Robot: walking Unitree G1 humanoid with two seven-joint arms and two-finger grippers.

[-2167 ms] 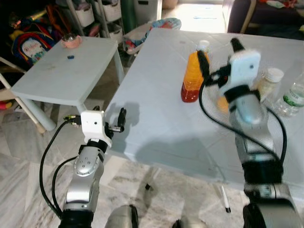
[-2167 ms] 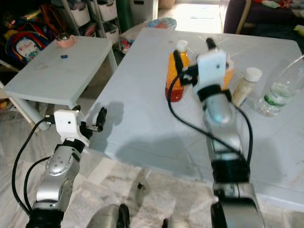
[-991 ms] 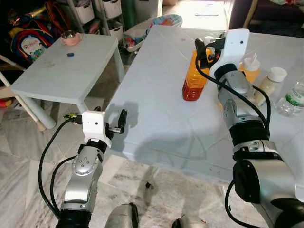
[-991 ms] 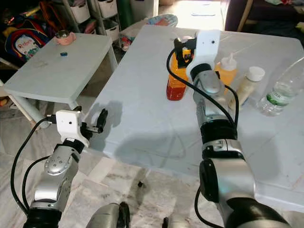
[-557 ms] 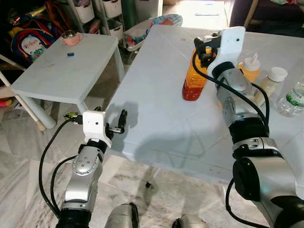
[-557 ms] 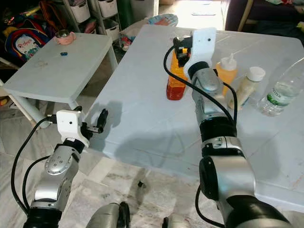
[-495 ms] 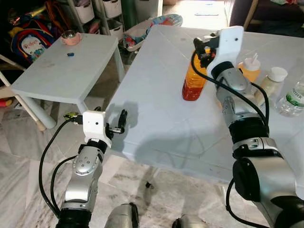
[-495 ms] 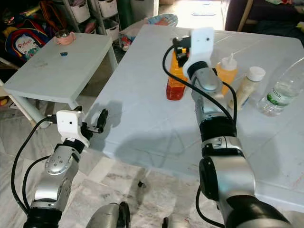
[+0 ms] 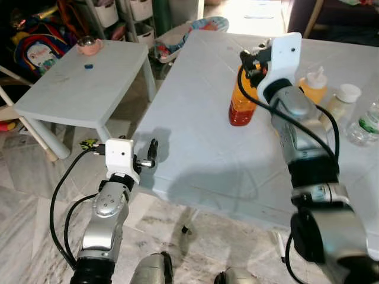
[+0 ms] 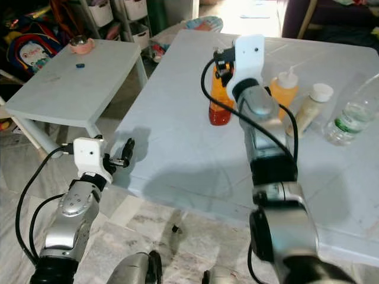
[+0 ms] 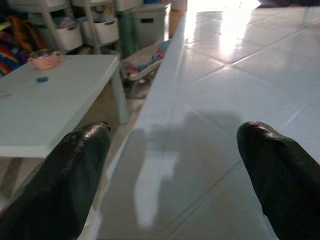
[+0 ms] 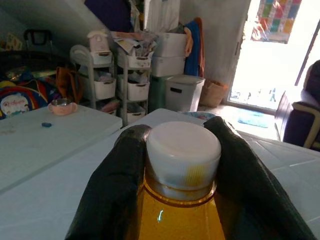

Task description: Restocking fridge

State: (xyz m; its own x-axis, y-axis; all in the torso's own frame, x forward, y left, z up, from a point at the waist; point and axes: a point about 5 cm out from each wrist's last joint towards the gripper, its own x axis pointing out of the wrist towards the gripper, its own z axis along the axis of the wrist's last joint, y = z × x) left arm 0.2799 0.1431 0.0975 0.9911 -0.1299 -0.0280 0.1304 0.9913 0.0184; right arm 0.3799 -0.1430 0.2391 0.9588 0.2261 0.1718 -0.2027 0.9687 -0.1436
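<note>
An orange juice bottle [image 9: 240,105] with a white cap [image 12: 183,152] stands upright on the big white table [image 9: 195,148]. My right gripper [image 9: 250,58] is at the bottle's top. In the right wrist view its two black fingers [image 12: 117,190] press against both sides of the cap and neck, so it is shut on the bottle. My left gripper [image 9: 151,155] hangs low by the table's near left edge, open and holding nothing, with its fingers [image 11: 75,165] spread wide.
Behind the right arm stand a squeeze bottle [image 9: 312,86], a white-capped jar [image 9: 342,100] and a water bottle [image 9: 368,121]. A small white table [image 9: 77,94] on the left carries a pink bowl [image 9: 87,44]. Shelves with bins [image 12: 100,85] stand beyond it.
My right arm has stretched forward, and its gripper has settled around the orange bottle's cap. The bottle still stands in place. The left arm has not moved.
</note>
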